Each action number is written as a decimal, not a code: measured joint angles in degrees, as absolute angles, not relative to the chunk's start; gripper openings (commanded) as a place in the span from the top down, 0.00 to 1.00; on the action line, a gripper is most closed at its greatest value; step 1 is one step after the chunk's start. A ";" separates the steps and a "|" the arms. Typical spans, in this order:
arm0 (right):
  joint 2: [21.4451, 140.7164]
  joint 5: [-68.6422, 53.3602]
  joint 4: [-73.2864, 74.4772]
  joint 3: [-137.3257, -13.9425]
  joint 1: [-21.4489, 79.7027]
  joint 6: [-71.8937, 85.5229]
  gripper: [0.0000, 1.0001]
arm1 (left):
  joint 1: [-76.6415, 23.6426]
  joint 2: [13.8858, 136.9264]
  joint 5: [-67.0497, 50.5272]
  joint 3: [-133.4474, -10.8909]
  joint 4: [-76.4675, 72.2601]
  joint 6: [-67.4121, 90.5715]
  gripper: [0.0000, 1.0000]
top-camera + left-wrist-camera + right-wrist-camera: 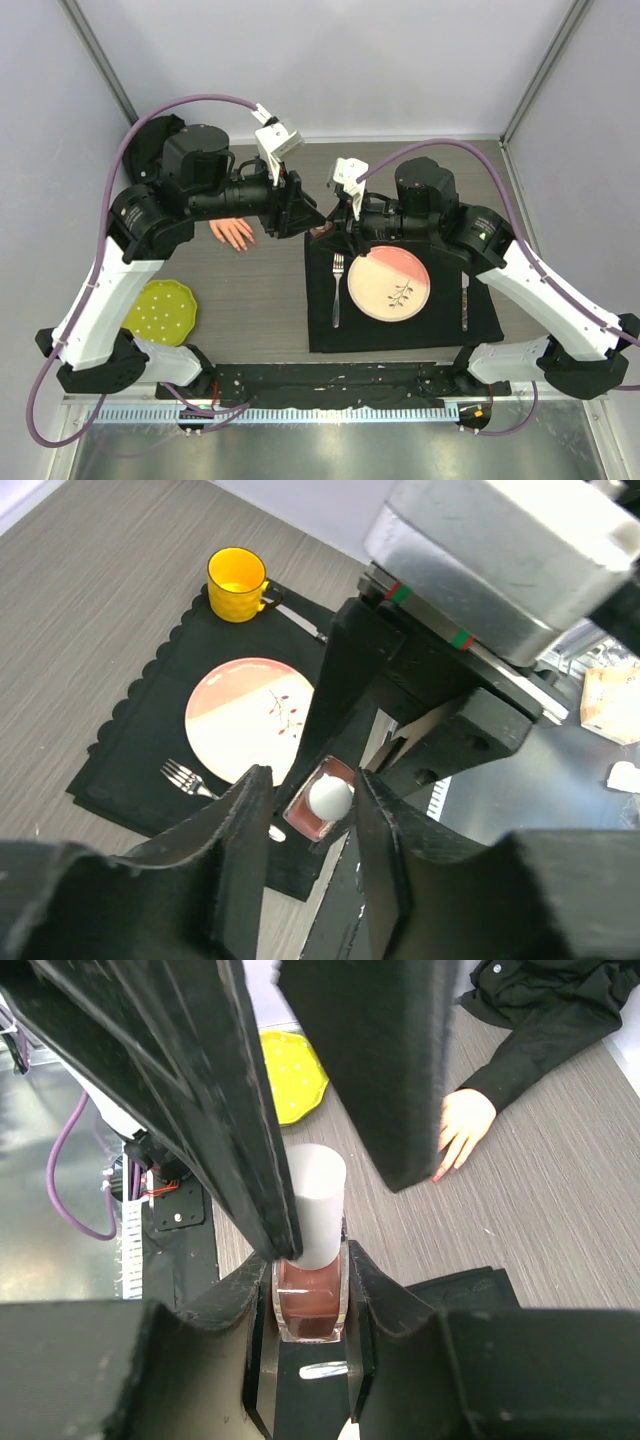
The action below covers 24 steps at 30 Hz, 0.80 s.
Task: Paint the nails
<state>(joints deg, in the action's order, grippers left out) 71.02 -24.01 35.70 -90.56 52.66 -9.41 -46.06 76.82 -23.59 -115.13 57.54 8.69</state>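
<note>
The mannequin hand (232, 233) lies palm down on the table left of the placemat, its black sleeve under my left arm. Its red nails (438, 1174) show in the right wrist view. My right gripper (328, 228) is shut on the glass body of the polish bottle (310, 1305) and holds it upright above the placemat's far left corner. My left gripper (300, 215) is open, its fingers (210, 1080) either side of the bottle's white cap (330, 798). One finger is against the cap; the other stands clear.
A black placemat (480, 320) carries a pink and cream plate (388, 283), a fork (336, 285) and a knife (465, 300). A yellow mug (236, 584) stands at the mat's far corner. A yellow-green dotted plate (163, 312) lies front left.
</note>
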 measured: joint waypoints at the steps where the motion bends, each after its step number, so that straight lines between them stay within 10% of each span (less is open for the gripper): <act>1: 71.13 -23.86 35.70 -90.59 52.66 -9.41 0.99 | -46.06 76.60 -23.64 -115.13 57.60 8.49 0.64; 11: 72.27 -22.92 35.77 -91.39 52.99 -9.72 0.99 | -46.06 76.47 -25.12 -115.28 58.94 7.03 0.73; 17: 72.40 -22.50 36.56 -91.42 53.21 -9.78 0.97 | -46.57 77.14 -24.51 -116.14 60.36 5.74 1.00; 24: 72.38 -17.98 35.86 -91.33 53.43 -8.93 0.30 | -47.62 77.21 -20.34 -116.25 60.58 5.21 1.00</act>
<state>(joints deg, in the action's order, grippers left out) 72.38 -17.98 35.86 -91.33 53.43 -8.93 -47.62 77.21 -20.34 -116.25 60.58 5.21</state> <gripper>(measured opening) 0.484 0.093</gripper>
